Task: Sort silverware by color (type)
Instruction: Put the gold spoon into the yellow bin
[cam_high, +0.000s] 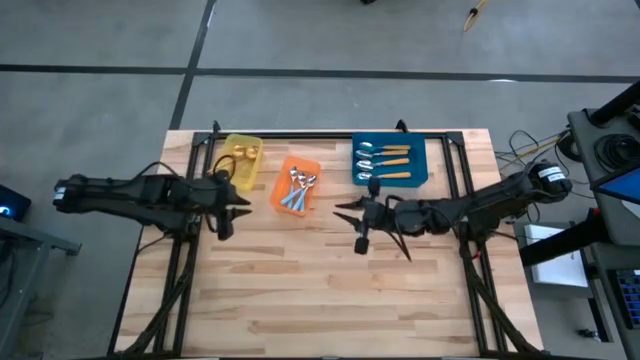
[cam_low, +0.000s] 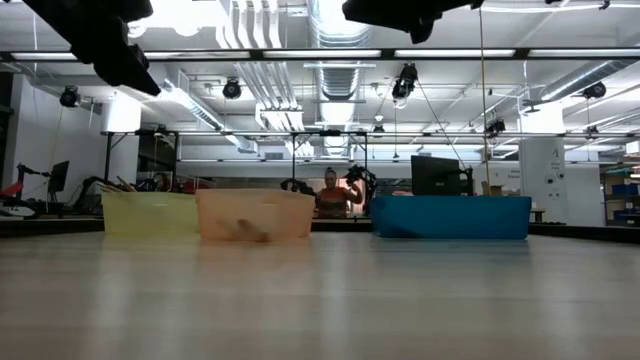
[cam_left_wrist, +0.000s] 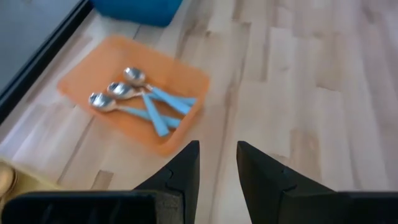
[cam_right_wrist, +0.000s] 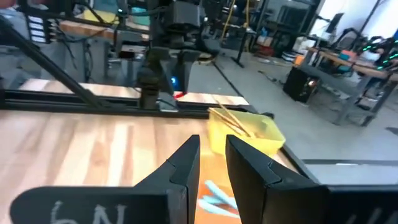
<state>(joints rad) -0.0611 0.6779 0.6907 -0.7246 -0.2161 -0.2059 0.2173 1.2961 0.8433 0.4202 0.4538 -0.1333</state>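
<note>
Blue-handled spoons, silver-bowled, lie crossed in the orange bin. Orange-handled spoons lie side by side in the blue bin, right of the orange bin; gold spoons lie in the yellow bin, left of it. Left hand and right hand, flanking the orange bin above the worktop, each narrowly parted, hold nothing

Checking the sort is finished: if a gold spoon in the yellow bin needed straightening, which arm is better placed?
Left. The left gripper hovers open right beside the yellow bin; the right gripper is beyond the orange bin, farther off.
</note>
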